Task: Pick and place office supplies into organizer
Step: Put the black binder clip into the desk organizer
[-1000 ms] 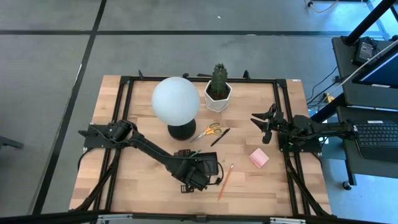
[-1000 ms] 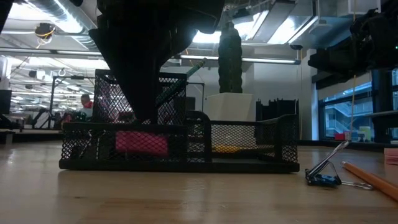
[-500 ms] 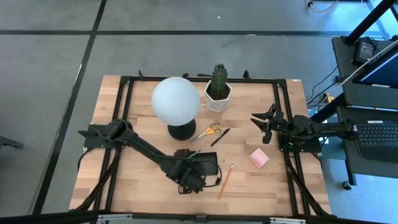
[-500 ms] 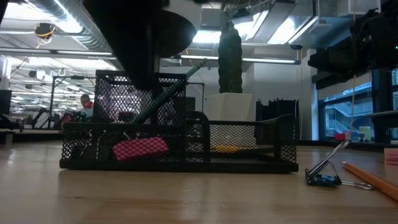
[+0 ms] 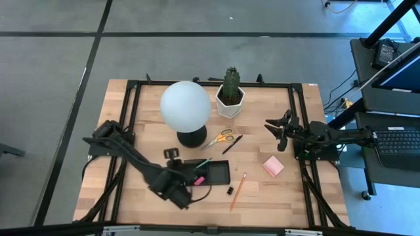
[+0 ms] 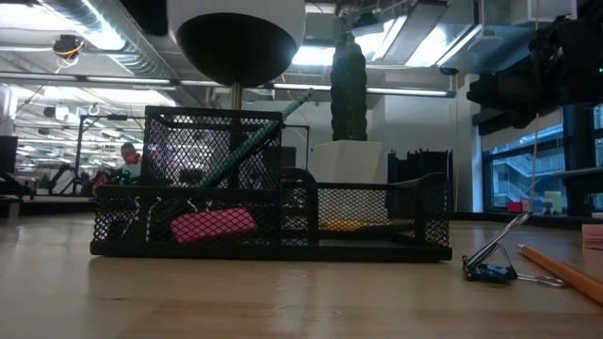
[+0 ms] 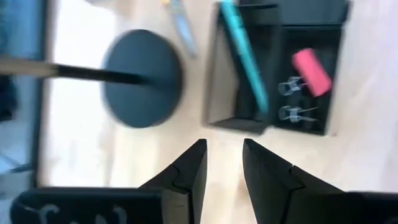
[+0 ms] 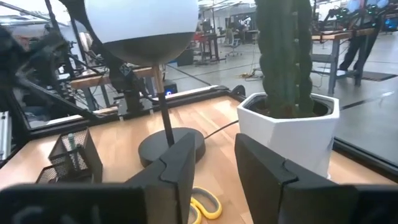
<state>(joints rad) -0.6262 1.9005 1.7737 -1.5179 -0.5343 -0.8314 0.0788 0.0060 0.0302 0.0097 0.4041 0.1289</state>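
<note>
The black mesh organizer (image 5: 220, 173) stands near the table's middle, toward the near edge. A pink eraser (image 7: 311, 71) and two binder clips (image 7: 293, 99) lie in one of its compartments. A green pencil (image 7: 245, 56) leans in its raised cup. My left gripper (image 5: 178, 191) hangs open and holds nothing, just left of the organizer and above the table. Its fingers (image 7: 186, 174) point down at bare wood. My right gripper (image 5: 279, 128) waits open at the table's right side, pointing level toward the lamp.
On the table lie a binder clip (image 5: 230, 191), an orange pencil (image 5: 237, 191) and a pink sticky-note pad (image 5: 273, 166). The yellow-handled scissors (image 5: 221, 137) and a black pen (image 5: 232, 144) lie farther back. Behind them stand the white globe lamp (image 5: 186, 107) and the potted cactus (image 5: 230, 93).
My left gripper has risen out of the organizer and drawn back toward the table's left edge, tipping less steeply. The pink eraser stays behind in its compartment, lying a little tilted.
</note>
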